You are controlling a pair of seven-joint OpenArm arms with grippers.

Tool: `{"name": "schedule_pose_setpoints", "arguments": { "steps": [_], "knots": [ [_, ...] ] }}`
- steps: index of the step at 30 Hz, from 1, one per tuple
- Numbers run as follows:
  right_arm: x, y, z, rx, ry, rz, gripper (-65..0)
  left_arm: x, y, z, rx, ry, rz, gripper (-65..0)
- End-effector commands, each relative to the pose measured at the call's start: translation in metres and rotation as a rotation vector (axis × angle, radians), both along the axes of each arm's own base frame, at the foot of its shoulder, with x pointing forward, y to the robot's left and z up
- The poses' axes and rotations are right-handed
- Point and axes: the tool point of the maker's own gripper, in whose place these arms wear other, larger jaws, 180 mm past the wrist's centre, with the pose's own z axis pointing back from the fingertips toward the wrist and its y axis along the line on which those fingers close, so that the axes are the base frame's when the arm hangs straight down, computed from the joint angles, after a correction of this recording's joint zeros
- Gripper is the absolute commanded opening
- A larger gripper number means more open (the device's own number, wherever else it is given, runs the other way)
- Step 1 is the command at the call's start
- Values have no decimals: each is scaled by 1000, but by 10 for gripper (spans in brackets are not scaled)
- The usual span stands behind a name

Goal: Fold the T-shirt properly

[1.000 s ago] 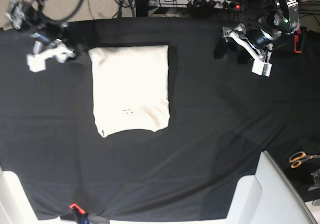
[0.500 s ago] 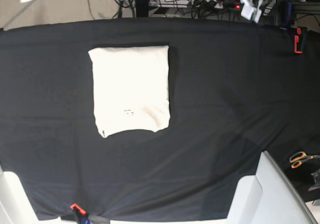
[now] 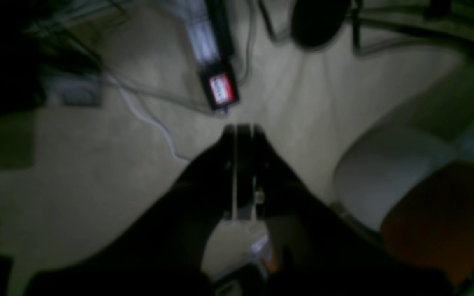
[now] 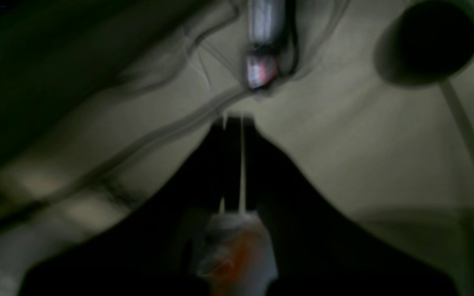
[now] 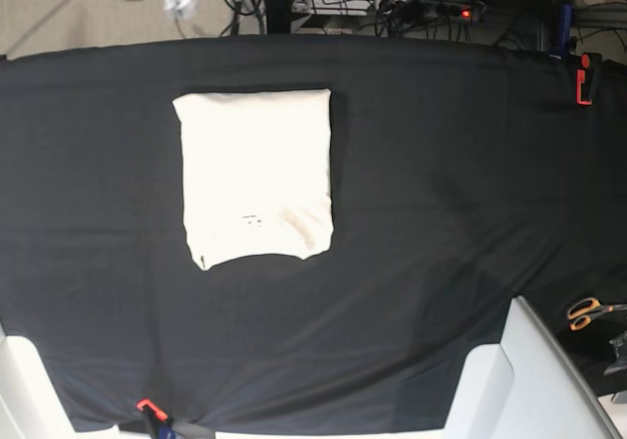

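Arm pose: neither arm appears over the counter (image 5: 441, 194) in the base view. Both wrist cameras look past the counter onto pale floor, cables and blurred furniture, so both arms are lowered and drawn back beyond the far edge of the work surface and aimed away from it. Both wrist views are dark and smeared; finer detail of the pose cannot be read.

Right end effector (image 4: 233, 123): jaws drawn together, only a thin light seam between the two dark fingers, nothing held. A power strip with a red switch (image 4: 261, 68) lies on the floor beyond the tips.

Left end effector (image 3: 243, 131): jaws likewise pressed narrow with a hairline seam, nothing held. A similar strip with a red switch (image 3: 221, 88) lies ahead of it on the floor.

Count, left to right across the base view:
- One orange-tipped clamp (image 5: 147, 407) at the near edge of the black cloth.
- One T-shirt (image 5: 257, 174), cream, lying flat on the left-centre of the counter as a neat upright rectangle, the far edge straight, the near edge slightly curved, a tiny dark mark near that near edge. It touches only the cloth.
- One red clamp (image 5: 586, 76) at the far right edge.
- One pair of orange-handled scissors (image 5: 588, 312) off the cloth at the right, well apart from the garment.
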Motion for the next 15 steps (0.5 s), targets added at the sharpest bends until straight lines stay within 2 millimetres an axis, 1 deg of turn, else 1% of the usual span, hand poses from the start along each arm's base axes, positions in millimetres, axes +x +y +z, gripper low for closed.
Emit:
{"name": "schedule_pose_setpoints", "arguments": {
  "steps": [1,2,3,4,5,6,7,9,11,15],
  "knots": [
    [-26,-7,0,-3,30,60,-642,10,9,-3,5,-34,58,-650],
    [-30,-5,-1,8,-1,103,-642,16,10,-3,-2,-58,111,-650],
    [-30,-1,-1,21,-26,116,-642,27,11,-3,-6,-93,155,-650],
    [-29,-2,-2,21,-42,96,-642,45,12,-2,-13,-148,187,-650],
    [-26,-3,-2,16,-47,66,-642,54,17,-1,-7,-184,203,-650],
    [-20,-4,-3,9,-55,24,-642,62,25,-1,4,-205,211,-650],
    [-12,-3,-3,2,-67,-42,-642,73,27,-1,6,-230,215,-650],
    [7,-3,-4,-4,-106,-157,-642,90,26,0,-1,-265,190,-650],
    [14,-3,-4,-6,-122,-212,-642,100,26,1,-5,-290,177,-650],
    [16,-4,-4,-12,-122,-245,-642,97,23,1,-12,-286,136,-650]
  ]
}}
